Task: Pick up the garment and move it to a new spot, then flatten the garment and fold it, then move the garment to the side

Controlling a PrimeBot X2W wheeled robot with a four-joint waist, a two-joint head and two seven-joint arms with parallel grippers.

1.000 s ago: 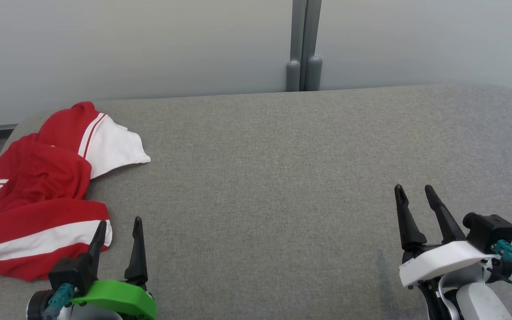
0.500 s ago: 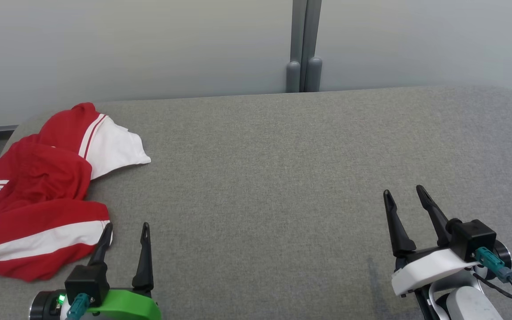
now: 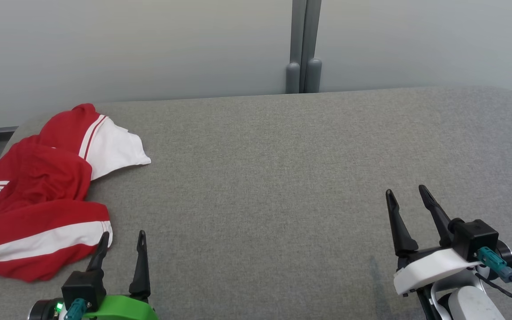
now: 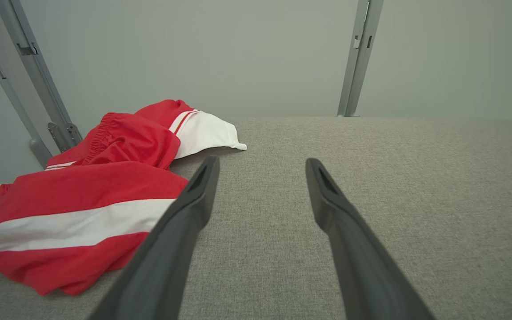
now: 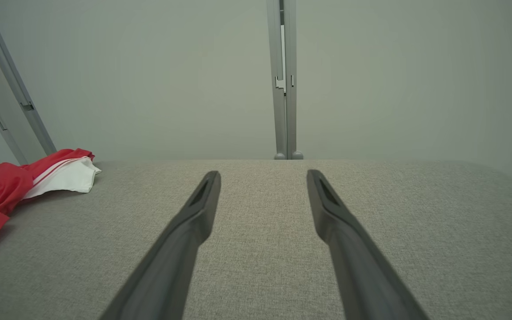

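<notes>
The left gripper (image 3: 122, 234) and right gripper (image 3: 406, 192) hover over the grey padded table (image 3: 260, 178), fingers apart and empty. Just beyond the left one, red-and-white shorts (image 3: 38, 200) lie crumpled at the table's left edge. Pickup seems not yet begun; next, reach left and pinch a fold

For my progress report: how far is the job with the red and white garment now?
Done: nothing yet; the garment lies crumpled at the left end of the table. In hand: the left gripper, open, sits beside its near edge, holding nothing; the right gripper is open over bare table. Left: pick up, move, flatten, fold, set aside.
</notes>
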